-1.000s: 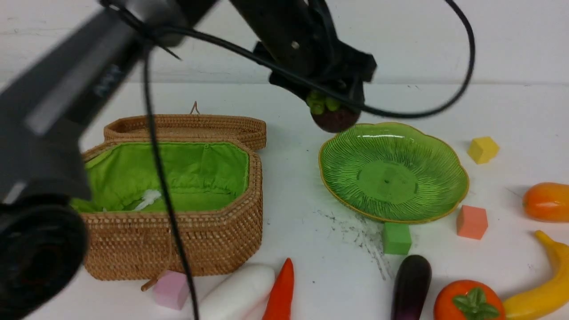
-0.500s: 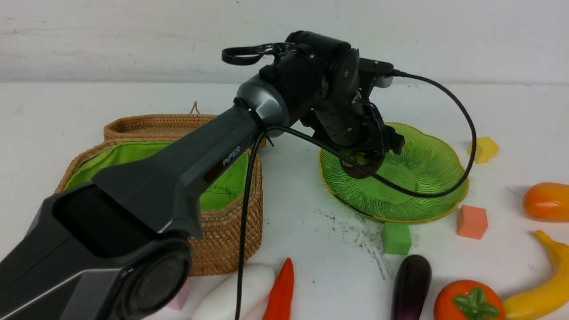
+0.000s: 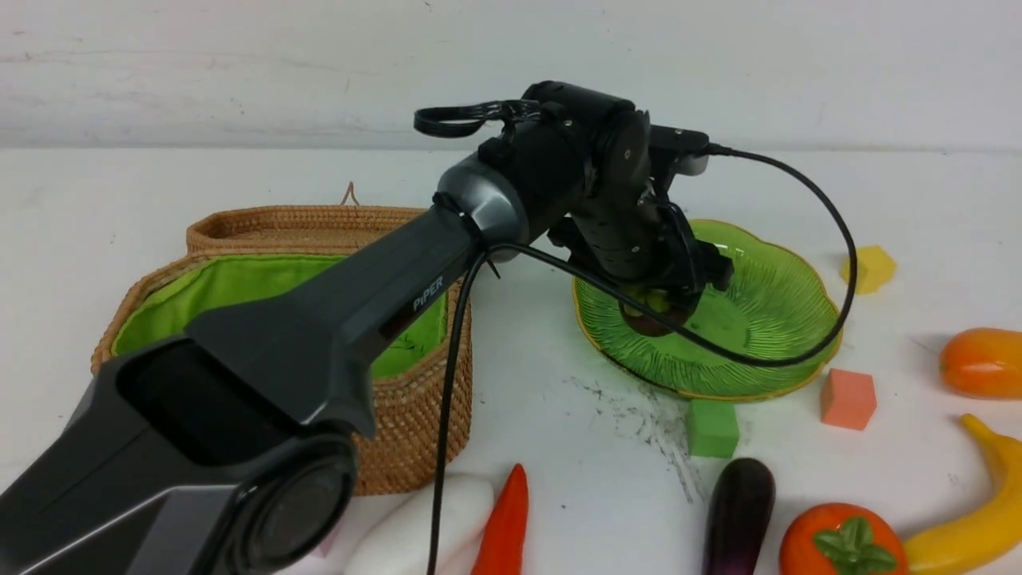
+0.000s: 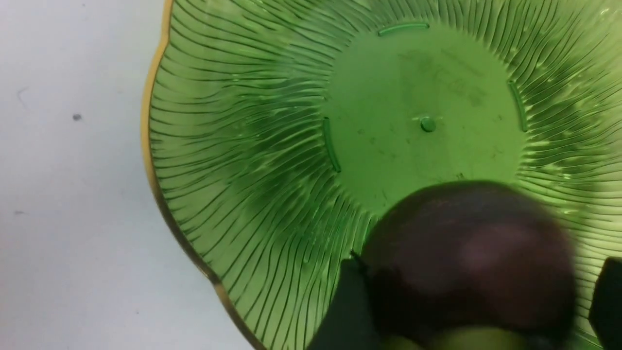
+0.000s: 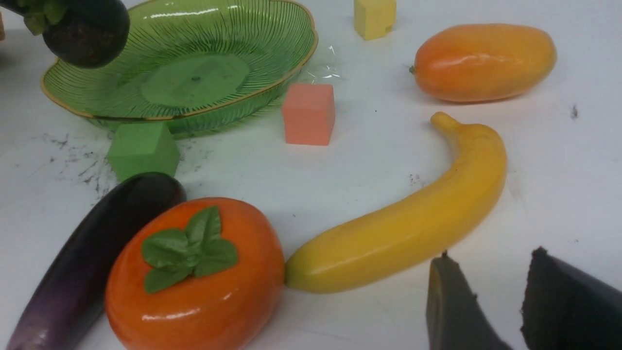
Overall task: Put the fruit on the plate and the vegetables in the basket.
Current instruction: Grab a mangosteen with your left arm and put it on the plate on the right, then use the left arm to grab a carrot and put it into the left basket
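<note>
My left gripper (image 3: 663, 299) reaches down over the left part of the green plate (image 3: 766, 319). The maroon mangosteen (image 4: 466, 262) sits between its fingers, with a gap showing on one side, so the jaws stand open. I cannot tell whether the mangosteen rests on the plate. My right gripper (image 5: 491, 255) is open and empty, just beside the banana (image 5: 413, 223). The mango (image 3: 982, 363), eggplant (image 3: 738, 511), tomato-like piece (image 3: 838, 543), red chili (image 3: 507, 523) and white radish (image 3: 399, 535) lie on the table. The wicker basket (image 3: 407, 431) stands open at the left.
A green foam cube (image 3: 712, 427), a salmon one (image 3: 846, 398) and a yellow one (image 3: 870, 267) lie around the plate. The basket's lid (image 3: 319, 224) lies back behind it. My left arm stretches across above the basket, and its cable hangs in front of the plate.
The left arm came down from above the plate's far left rim, carrying the mangosteen low into the plate. Its jaws have widened. Nothing else has moved.
</note>
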`<action>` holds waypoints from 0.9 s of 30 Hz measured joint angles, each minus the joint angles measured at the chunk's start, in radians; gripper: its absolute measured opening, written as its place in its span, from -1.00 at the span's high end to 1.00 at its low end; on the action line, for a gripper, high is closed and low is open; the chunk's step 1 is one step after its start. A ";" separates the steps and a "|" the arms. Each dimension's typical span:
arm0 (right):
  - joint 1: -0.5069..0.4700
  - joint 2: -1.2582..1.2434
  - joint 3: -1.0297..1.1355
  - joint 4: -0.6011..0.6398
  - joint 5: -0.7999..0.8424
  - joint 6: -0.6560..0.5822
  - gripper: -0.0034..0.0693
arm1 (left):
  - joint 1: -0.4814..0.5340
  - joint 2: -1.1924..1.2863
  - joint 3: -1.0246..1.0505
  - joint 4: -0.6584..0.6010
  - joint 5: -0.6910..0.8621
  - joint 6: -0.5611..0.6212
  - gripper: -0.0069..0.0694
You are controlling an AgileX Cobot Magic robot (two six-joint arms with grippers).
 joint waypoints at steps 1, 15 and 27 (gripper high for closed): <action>0.000 0.000 0.000 0.000 0.000 0.000 0.24 | 0.000 0.000 0.000 0.000 0.002 0.000 -0.77; 0.000 0.000 0.000 0.000 0.000 0.000 0.24 | 0.000 -0.212 0.000 0.075 0.228 0.024 -0.74; 0.000 0.000 0.000 0.000 0.000 0.000 0.24 | 0.002 -0.765 0.405 0.085 0.233 0.053 -0.72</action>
